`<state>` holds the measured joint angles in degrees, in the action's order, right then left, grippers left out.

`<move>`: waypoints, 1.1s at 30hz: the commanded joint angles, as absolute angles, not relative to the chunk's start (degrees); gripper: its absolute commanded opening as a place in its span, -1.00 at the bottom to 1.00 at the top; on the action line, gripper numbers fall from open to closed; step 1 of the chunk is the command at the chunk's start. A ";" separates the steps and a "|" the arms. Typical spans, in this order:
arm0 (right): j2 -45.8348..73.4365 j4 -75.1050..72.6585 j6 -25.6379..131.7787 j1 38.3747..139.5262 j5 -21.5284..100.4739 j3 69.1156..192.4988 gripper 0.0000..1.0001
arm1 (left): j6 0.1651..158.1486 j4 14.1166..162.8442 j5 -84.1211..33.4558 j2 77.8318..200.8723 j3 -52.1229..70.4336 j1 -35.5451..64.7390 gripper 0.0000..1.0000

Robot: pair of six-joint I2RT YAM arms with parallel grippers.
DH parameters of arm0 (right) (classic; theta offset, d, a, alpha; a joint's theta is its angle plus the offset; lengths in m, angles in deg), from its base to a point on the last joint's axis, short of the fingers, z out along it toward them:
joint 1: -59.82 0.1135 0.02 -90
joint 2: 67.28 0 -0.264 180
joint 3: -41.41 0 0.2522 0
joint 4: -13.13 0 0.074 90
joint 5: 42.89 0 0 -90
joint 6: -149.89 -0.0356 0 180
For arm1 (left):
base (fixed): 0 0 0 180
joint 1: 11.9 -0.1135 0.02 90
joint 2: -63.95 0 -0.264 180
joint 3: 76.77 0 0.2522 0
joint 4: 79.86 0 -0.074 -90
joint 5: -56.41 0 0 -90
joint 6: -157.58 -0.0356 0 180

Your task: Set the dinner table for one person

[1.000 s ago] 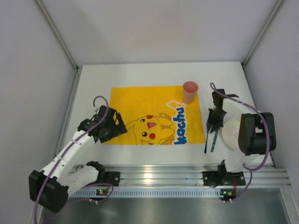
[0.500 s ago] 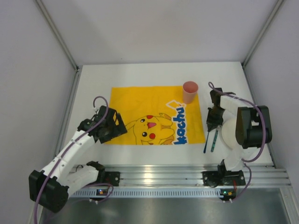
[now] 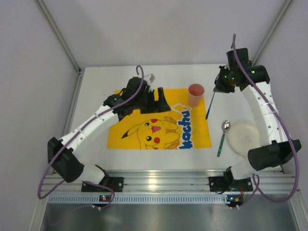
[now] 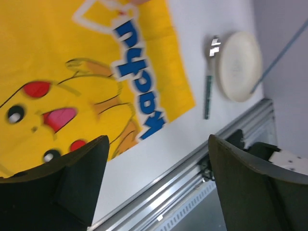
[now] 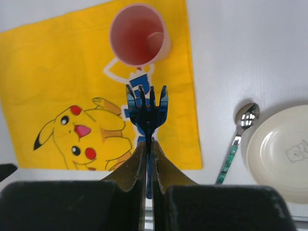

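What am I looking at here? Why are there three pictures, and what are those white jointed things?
Those are two robot arms, bolted at the near edge of a white table. The wide picture comes from a fixed camera above and behind them. The other two come from small cameras on each wrist, looking past that arm's own gripper. On the table lies a yellow cartoon mat with a pink cup on its corner. Beside the mat are a spoon and a small white plate. The right gripper is shut on a blue fork, held above the table. The left gripper is open and empty, over the mat.
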<state>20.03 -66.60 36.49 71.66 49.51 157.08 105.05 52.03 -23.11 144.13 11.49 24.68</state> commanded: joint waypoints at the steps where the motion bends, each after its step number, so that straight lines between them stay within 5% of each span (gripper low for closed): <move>1: 17.28 -73.85 34.84 72.66 39.96 158.80 -1.00 | 104.22 62.64 -16.47 148.65 22.04 30.01 0.73; 6: 12.97 -71.39 32.29 73.62 31.92 155.72 -1.00 | 104.58 63.79 -10.93 159.29 33.74 35.28 0.36; 16: 9.10 -68.92 27.72 73.89 27.61 153.87 -1.00 | 103.09 63.44 -9.34 163.17 33.93 39.95 0.22; 19: 8.57 -68.22 26.31 73.89 26.55 153.78 -1.00 | 103.08 63.09 -9.16 163.00 32.70 40.39 -0.40; 20: 8.22 -67.95 25.44 73.89 26.46 153.61 -1.00 | 103.08 63.26 -9.25 163.00 32.70 40.48 -0.82; 21: 8.04 -67.69 25.08 73.89 26.37 153.52 -1.00 | 103.35 62.83 -9.60 162.91 32.70 40.48 -1.00; 24: 7.78 -66.81 24.64 73.97 26.02 153.26 -0.94 | 102.04 62.39 -11.79 161.68 32.26 40.31 -1.00; 25: 7.95 -66.81 24.81 73.80 26.19 153.26 -0.14 | 101.60 62.30 -12.93 160.29 30.95 40.04 -1.00; 26: 8.13 -67.68 25.25 73.80 26.89 153.61 0.32 | 101.16 62.03 -13.90 159.49 30.07 38.56 -1.00; 27: 8.22 -68.38 25.60 73.80 28.99 154.05 0.99 | 100.80 60.73 -13.82 158.70 28.76 37.42 -1.00; 33: 8.22 -72.43 28.51 73.62 33.93 155.46 0.99 | 102.12 60.53 -2.33 149.13 7.51 18.97 -1.00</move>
<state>10.00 -70.84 27.15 73.34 30.99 153.47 102.12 61.62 -7.57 154.82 14.70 27.58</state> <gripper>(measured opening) 0.993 0.034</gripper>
